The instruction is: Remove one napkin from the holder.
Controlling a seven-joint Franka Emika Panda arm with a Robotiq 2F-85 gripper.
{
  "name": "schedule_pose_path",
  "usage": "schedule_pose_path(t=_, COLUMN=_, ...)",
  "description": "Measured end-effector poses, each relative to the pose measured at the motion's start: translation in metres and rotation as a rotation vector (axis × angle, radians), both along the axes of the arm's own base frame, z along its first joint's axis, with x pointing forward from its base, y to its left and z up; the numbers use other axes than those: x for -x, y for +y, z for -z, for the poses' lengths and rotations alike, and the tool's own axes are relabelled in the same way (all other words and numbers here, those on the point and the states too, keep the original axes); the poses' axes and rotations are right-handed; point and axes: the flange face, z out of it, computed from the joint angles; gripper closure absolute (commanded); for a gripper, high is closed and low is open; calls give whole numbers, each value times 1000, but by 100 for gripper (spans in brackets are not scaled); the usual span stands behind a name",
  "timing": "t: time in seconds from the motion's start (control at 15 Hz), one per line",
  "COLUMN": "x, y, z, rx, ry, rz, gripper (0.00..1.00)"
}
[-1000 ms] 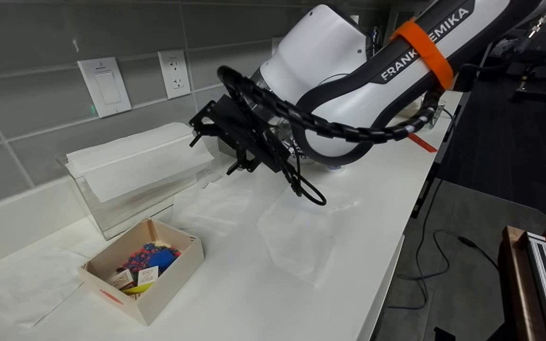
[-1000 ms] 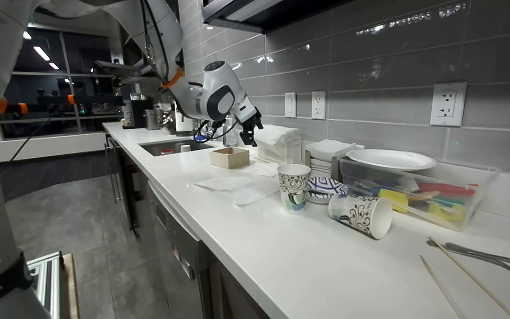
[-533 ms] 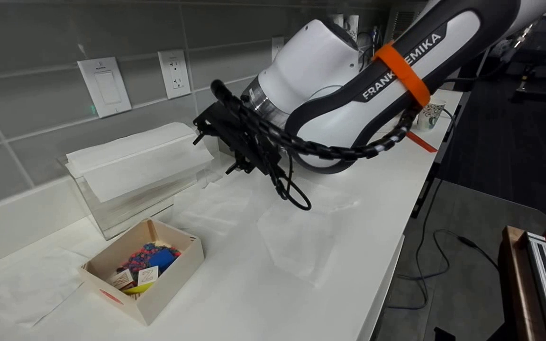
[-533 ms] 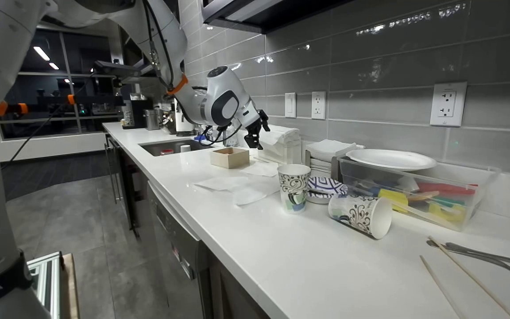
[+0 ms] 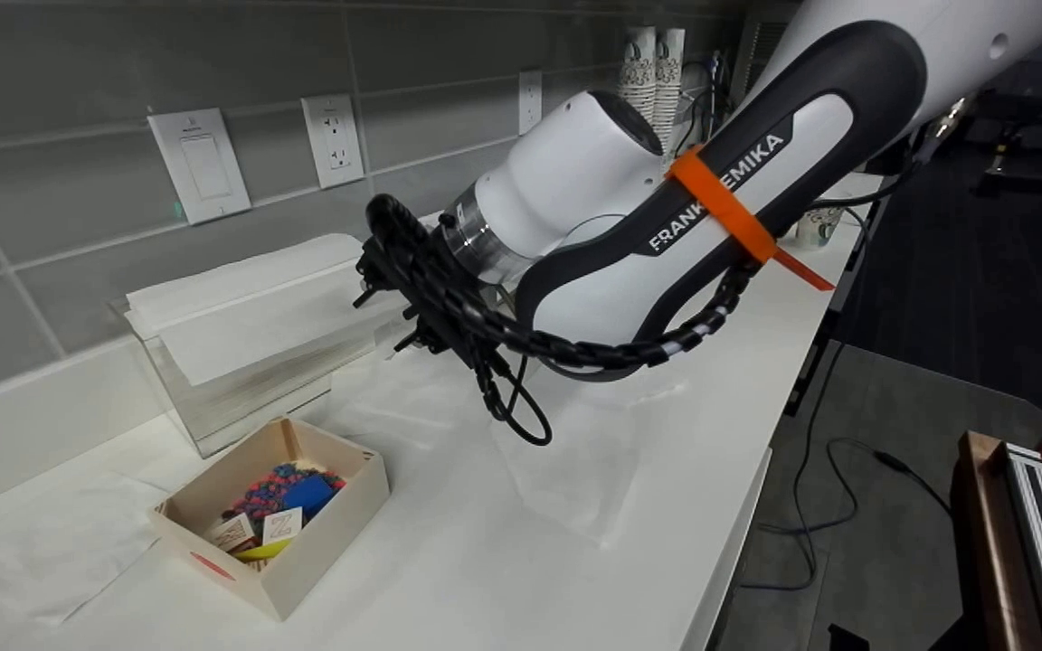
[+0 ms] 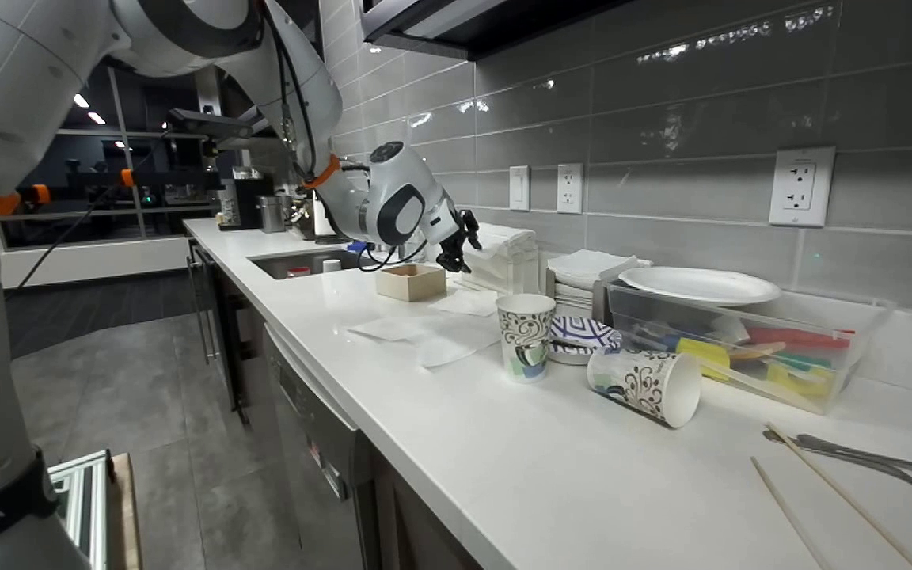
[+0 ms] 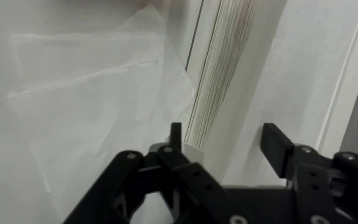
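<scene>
The holder is a low, clear-walled tray (image 5: 241,407) against the wall with a thick stack of white napkins; it also shows in an exterior view (image 6: 522,273). A top napkin (image 5: 254,334) hangs over its front edge. In the wrist view the stack's layered edges (image 7: 219,71) run between the fingers. My gripper (image 5: 383,322) is open and empty at the holder's end, and it also shows in an exterior view (image 6: 469,255). In the wrist view the gripper (image 7: 221,125) has one finger beside the stack's front and one over its white top. Contact cannot be told.
A wooden box (image 5: 331,511) of colourful items stands before the holder. Loose napkins (image 5: 566,461) lie on the counter, one beside the holder (image 7: 89,109). A grey napkin box (image 6: 599,299), an upright cup (image 6: 526,336), a tipped cup (image 6: 642,384) and a clear bin (image 6: 749,372) stand nearby.
My open gripper has moved down and closer to the end of the holder. The arm has lowered with it. The holder, napkins and wooden box have not moved.
</scene>
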Motion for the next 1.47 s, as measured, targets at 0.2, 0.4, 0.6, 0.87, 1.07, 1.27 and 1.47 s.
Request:
schedule_pose_path(t=0.2, x=-5, y=1, z=6, rx=-26, ry=-36, rz=21, gripper=86)
schedule_pose_path(t=0.4, x=-9, y=1, z=10, rx=-54, ry=-72, rz=35, gripper=100)
schedule_pose_path(t=0.6, x=-13, y=1, z=15, rx=-67, ry=-84, rz=42, gripper=100)
schedule_pose_path(t=0.87, x=-14, y=1, z=9, rx=-57, ry=-83, rz=45, gripper=100)
schedule_pose_path(t=1.07, x=-16, y=-4, z=-6, rx=12, ry=12, rz=53, gripper=100)
schedule_pose_path(t=1.27, x=-8, y=-7, z=-38, rx=67, ry=172, rz=43, gripper=100)
schedule_pose_path(t=1.47, x=11, y=-4, z=-73, rx=90, ry=342, rz=2, gripper=100)
